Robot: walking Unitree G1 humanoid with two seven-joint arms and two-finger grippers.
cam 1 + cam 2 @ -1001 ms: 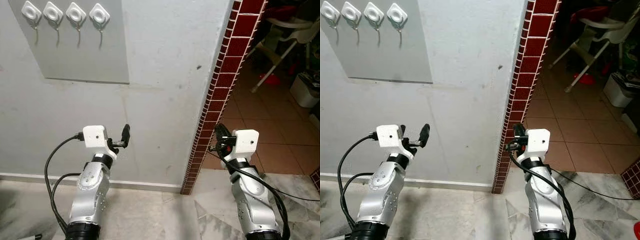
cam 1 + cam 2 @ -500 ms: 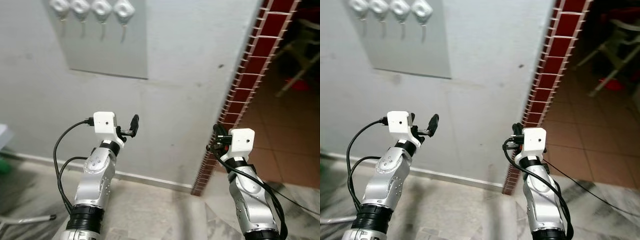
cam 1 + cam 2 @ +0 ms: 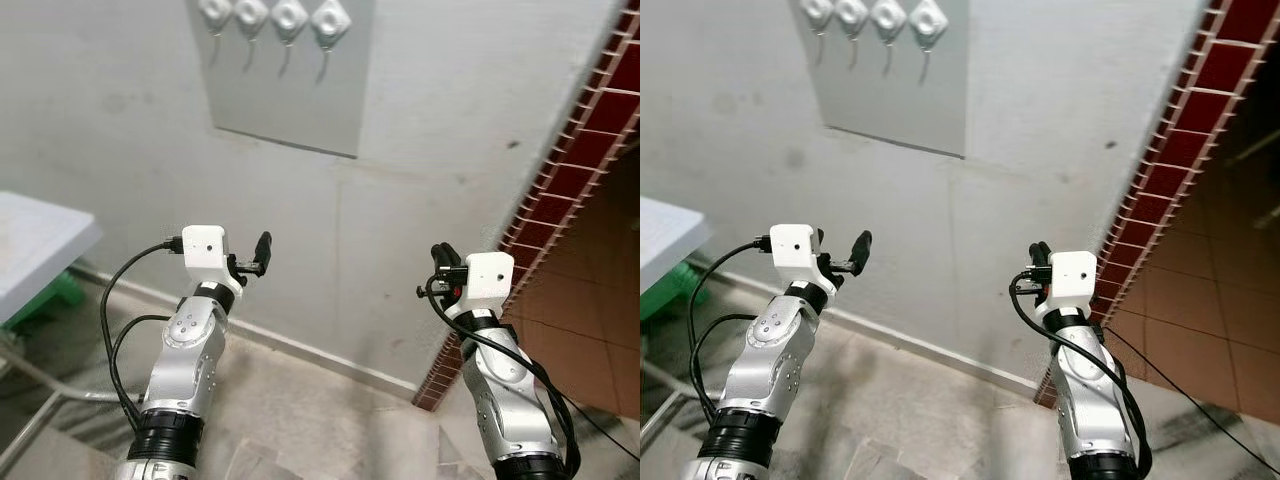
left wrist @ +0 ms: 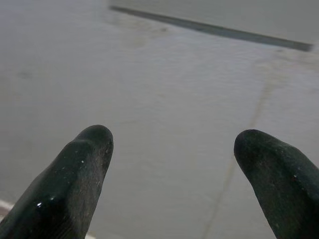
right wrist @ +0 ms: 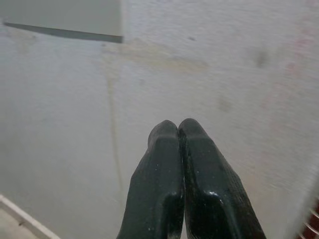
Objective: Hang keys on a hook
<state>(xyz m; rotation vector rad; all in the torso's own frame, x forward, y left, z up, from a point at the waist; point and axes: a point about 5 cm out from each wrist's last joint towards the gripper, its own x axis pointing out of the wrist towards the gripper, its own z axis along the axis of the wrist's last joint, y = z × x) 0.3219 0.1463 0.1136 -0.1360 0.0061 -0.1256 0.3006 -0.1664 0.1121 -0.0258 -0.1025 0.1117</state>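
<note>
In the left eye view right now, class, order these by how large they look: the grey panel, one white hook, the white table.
1. grey panel
2. white table, cut off by the frame edge, so only its visible part is ranked
3. white hook, clearly smallest

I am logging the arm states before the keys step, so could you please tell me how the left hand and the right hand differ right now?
The left hand has its two black fingers spread wide apart, while the right hand has its fingers pressed together. In the head views, the left hand faces the plain grey wall below the hook panel; the right hand is raised near the red tiled edge. Both are raised before the wall, and neither holds anything.
</note>
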